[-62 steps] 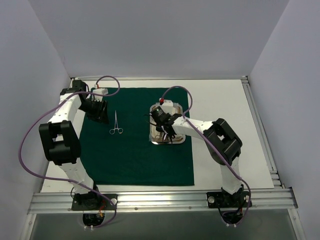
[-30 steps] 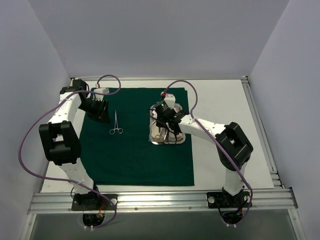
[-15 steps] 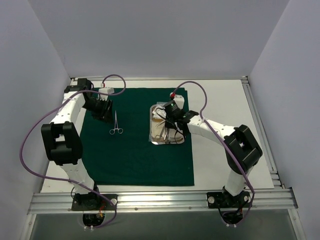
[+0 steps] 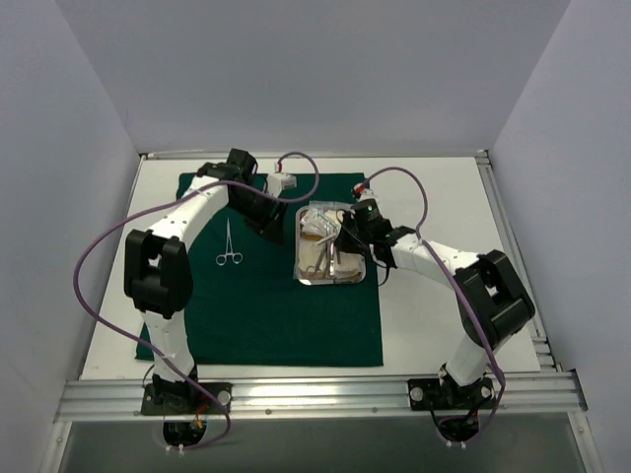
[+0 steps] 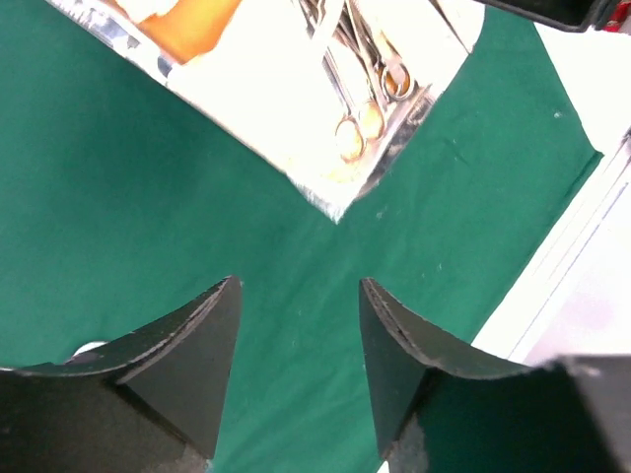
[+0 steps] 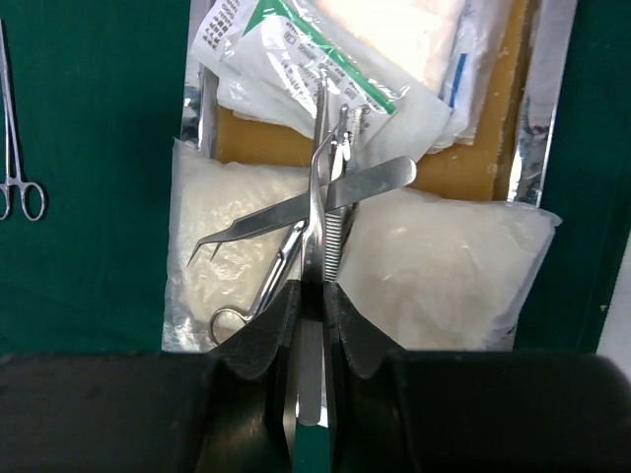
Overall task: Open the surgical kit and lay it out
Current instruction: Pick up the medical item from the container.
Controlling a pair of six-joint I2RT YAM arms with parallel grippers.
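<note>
The surgical kit lies opened out: a dark green cloth (image 4: 266,315) with a steel tray (image 4: 298,258) on its right half. One ring-handled clamp (image 4: 229,248) rests alone on the cloth left of the tray. In the tray, gauze packets (image 6: 449,266), curved-tip tweezers (image 6: 296,209) and a ring-handled instrument (image 6: 258,294) are piled together. My right gripper (image 6: 311,291) is shut on other curved-tip tweezers (image 6: 317,177) that lie over that pile. My left gripper (image 5: 299,296) is open over bare cloth (image 5: 148,197), just left of the tray's corner (image 5: 394,148), holding nothing.
White tabletop (image 4: 444,197) borders the cloth, with a metal rail (image 4: 513,246) along the right side and grey walls around. Purple cables loop above both arms. The left arm's forearm (image 4: 212,197) reaches over the cloth's far edge.
My left arm has swung right from the cloth's far-left corner to beside the tray. The right arm has shifted right and back, uncovering more of the tray, jaws still shut.
</note>
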